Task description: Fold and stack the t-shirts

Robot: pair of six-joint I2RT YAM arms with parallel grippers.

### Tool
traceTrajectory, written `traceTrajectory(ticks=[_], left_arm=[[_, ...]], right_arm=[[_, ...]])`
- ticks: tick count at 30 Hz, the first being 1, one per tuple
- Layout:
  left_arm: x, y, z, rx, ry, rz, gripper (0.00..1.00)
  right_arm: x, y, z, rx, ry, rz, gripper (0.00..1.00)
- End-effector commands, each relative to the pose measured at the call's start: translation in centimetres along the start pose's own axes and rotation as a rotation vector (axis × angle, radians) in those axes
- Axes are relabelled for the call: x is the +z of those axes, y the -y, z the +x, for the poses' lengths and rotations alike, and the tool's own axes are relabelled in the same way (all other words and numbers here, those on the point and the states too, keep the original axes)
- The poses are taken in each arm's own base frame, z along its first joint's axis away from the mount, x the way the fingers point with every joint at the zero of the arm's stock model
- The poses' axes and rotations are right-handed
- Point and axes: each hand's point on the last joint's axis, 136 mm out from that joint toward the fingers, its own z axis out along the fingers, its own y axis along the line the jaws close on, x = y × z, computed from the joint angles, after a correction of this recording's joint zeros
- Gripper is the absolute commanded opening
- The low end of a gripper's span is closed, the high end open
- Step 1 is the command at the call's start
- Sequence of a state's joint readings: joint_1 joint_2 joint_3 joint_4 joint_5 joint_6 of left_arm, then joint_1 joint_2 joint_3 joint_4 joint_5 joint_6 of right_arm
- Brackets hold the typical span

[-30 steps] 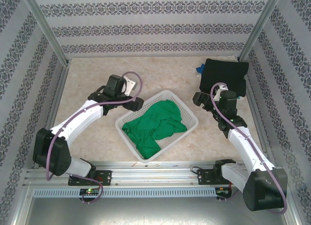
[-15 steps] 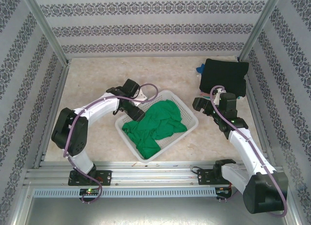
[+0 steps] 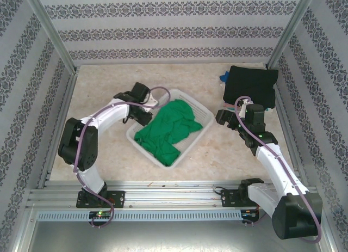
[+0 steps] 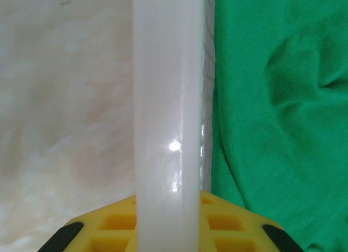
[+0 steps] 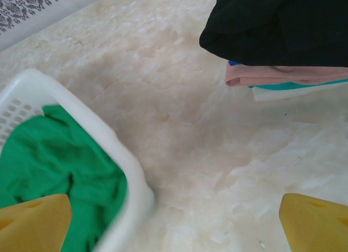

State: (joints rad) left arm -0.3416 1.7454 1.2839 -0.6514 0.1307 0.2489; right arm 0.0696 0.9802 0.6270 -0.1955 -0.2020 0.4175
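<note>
Nearest me, I am seeing the grooved aluminium rail [image 3: 174,189] carrying both arm bases. Beyond it, mid-table, the white plastic lattice basket [image 3: 190,143] is sitting skewed on the glossy marble-look table [image 3: 98,83]. The bright green t-shirt [image 3: 166,129] is lying crumpled in it, soft knit staying inside the rim. The left gripper [image 3: 140,115] is sitting at the basket's 10 o'clock rim. In the left wrist view that smooth rim is running straight up through the jaw line, so I am reading the fingers as pinched onto it. At 3 o'clock of the basket, the right gripper [image 3: 223,116] is hanging spread wide, holding nothing. At 1 o'clock, the black t-shirt [image 3: 251,84] is lying folded on top of thin pink [image 5: 283,75] and blue [image 5: 283,86] layers. Farthest off, patterned wallpaper walls [image 3: 163,31] are closing in the workspace.
</note>
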Motion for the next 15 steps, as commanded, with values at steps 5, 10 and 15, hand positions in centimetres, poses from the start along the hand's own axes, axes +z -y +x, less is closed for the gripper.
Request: traceTrajectory(ticks=[5,10,15], left_arm=[[-2.9,-15.5,1.8,-0.338,0.058,-0.270,0.07],[-4.2,-23.3,3.7,-0.447,0.095,-0.346,0.04],[-5.1,-28.8,5.1,-0.502,0.143,-0.406,0.07]], right_arm=[[0.2,0.7,0.4,-0.018,-0.011,0.035,0.98],[0.5,0.9,0.5,-0.016,-0.023,0.041,0.98],[0.7,1.2,0.5,-0.012,-0.029,0.055,0.98]])
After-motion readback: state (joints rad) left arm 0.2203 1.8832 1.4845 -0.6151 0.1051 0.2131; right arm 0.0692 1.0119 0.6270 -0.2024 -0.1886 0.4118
